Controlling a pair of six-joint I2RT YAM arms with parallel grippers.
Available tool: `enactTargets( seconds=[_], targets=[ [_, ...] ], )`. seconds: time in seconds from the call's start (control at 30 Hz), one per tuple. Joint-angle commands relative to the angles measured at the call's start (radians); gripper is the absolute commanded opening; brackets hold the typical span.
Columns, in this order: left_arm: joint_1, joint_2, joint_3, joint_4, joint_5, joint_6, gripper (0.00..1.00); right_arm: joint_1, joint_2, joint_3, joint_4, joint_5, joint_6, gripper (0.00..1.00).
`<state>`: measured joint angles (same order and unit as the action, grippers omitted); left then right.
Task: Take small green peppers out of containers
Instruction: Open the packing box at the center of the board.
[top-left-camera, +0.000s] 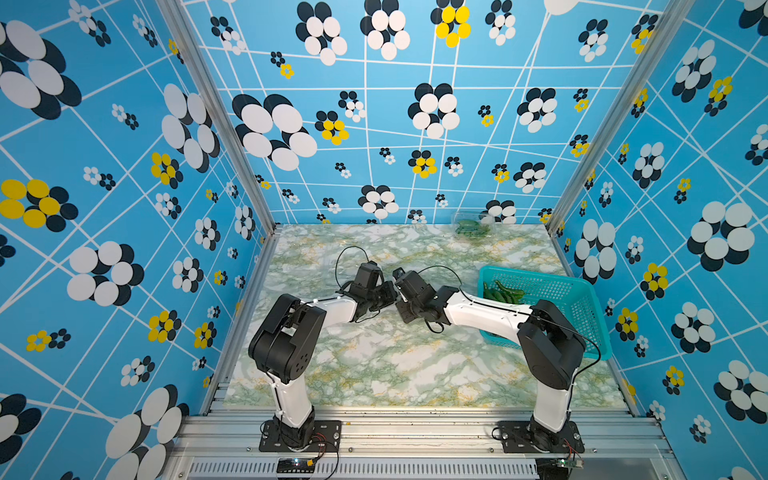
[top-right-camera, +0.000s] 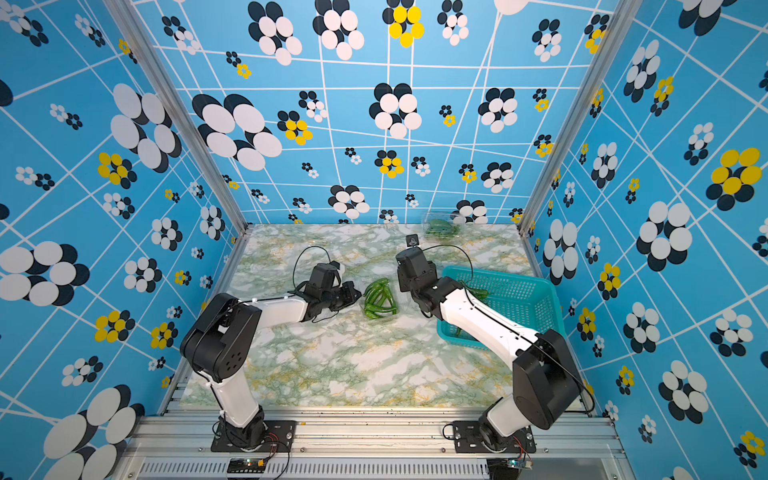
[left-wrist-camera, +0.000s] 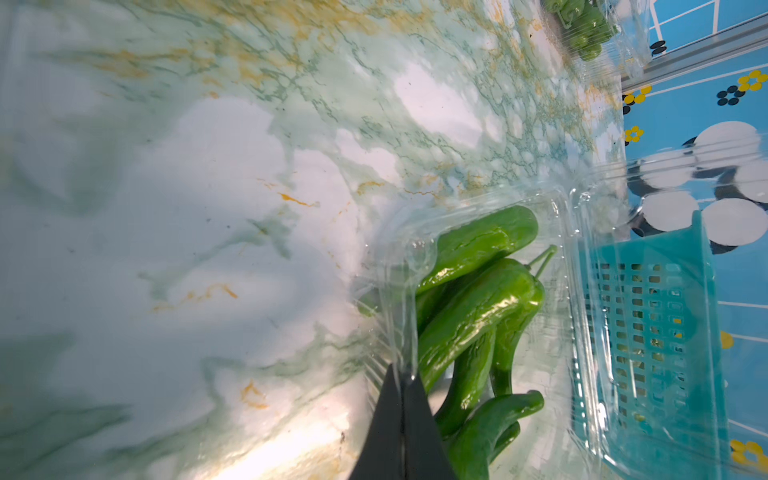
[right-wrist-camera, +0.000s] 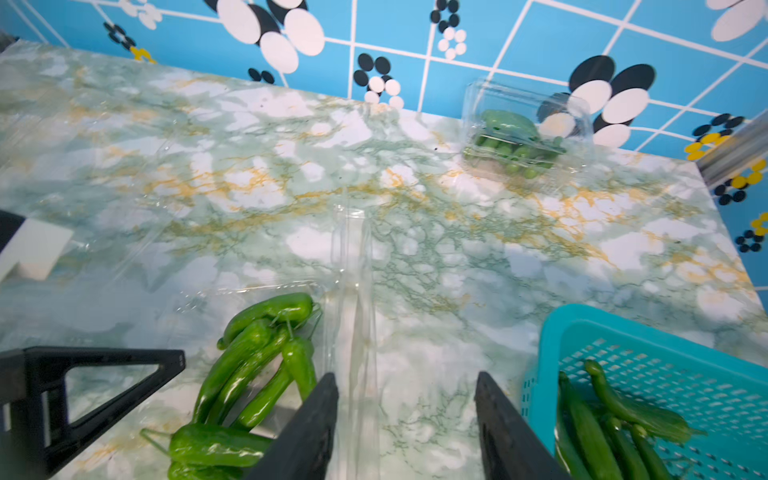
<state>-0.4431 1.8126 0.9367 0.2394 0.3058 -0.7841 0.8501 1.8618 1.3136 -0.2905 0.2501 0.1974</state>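
Two pincers of mine at open container (left-wrist-camera: 390, 299), middle of surface (right-wrist-camera: 249, 174). My left pincer (left-wrist-camera: 402, 384) pressed together, pinching its clear wall. My right pincer (right-wrist-camera: 406, 376) spread, clear lid flap (right-wrist-camera: 353, 257) in its gap. Bunch of peppers (left-wrist-camera: 473, 307) lies inside container. Teal basket (right-wrist-camera: 665, 332) at right edge holds more peppers (right-wrist-camera: 615, 415). Second container (right-wrist-camera: 523, 124), green peppers inside, at far edge.

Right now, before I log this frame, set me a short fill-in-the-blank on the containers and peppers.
1. The left gripper is ___ on the rim of the clear container.
2. Green peppers already lie in the teal ___.
3. Another container stands at the far edge of the table, against the blue ___.
Missing: shut; basket; wall.
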Motion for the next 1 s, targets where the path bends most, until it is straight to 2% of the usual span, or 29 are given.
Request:
enactTargets(
  seconds=[0.0,0.23,0.5,0.53,0.6,0.73,0.83,0.97],
  targets=[
    [0.007,0.025,-0.004,-0.007,-0.011,0.022,0.0,-0.018,-0.096,-0.049,-0.03,0.087,-0.005,0.0],
    [0.007,0.03,-0.002,-0.013,-0.008,0.026,0.0,-0.084,-0.187,-0.131,0.033,0.115,0.037,0.0],
    [0.007,0.03,-0.001,-0.011,0.001,0.028,0.0,-0.123,-0.216,-0.131,0.022,0.144,0.035,0.0],
    [0.009,0.027,-0.001,-0.011,0.004,0.027,0.0,-0.127,-0.219,-0.127,0.016,0.154,0.039,0.1],
    [0.009,0.018,-0.001,-0.013,0.003,0.031,0.0,-0.136,-0.229,-0.122,0.015,0.174,0.039,0.24],
    [0.009,-0.002,-0.003,-0.027,-0.011,0.043,0.0,-0.164,-0.268,-0.128,0.022,0.21,0.021,0.42],
    [0.011,-0.006,-0.004,-0.028,-0.011,0.045,0.0,-0.192,-0.311,-0.142,0.036,0.241,0.021,0.5],
    [0.012,-0.016,-0.012,-0.014,-0.007,0.046,0.0,-0.227,-0.374,-0.188,0.058,0.312,0.045,0.55]
  ],
)
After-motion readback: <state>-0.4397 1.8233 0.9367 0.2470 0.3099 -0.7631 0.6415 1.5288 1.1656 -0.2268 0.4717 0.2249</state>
